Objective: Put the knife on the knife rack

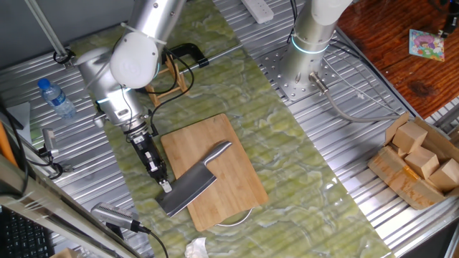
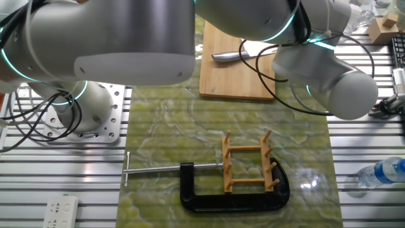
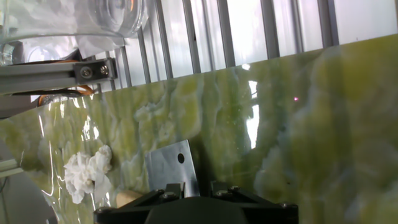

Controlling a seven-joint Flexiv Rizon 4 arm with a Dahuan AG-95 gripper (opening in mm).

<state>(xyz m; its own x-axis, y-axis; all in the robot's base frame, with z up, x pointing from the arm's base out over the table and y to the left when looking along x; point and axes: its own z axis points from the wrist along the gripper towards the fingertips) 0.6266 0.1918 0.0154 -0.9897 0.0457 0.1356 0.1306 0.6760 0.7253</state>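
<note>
The knife [image 1: 195,180], a steel cleaver, lies on the cutting board [image 1: 208,136] with its blade end hanging over the board's left edge. My gripper [image 1: 164,184] reaches down at a slant to that blade end. In the hand view the grey blade [image 3: 171,163], with its round hole, runs up from between my fingers, and the gripper [image 3: 198,186] looks slightly open. In the other fixed view only the silver handle [image 2: 228,56] shows. The knife rack [image 2: 250,161] stands upright, held in a black clamp [image 2: 209,196]. It is partly hidden behind my arm in the first fixed view [image 1: 174,77].
A water bottle [image 1: 56,97] lies left of the arm. A box of wooden blocks [image 1: 419,161] sits at the right. A crumpled tissue [image 3: 87,171] lies on the green mat [image 1: 287,158] near the board. A second arm's base [image 1: 308,43] stands at the back.
</note>
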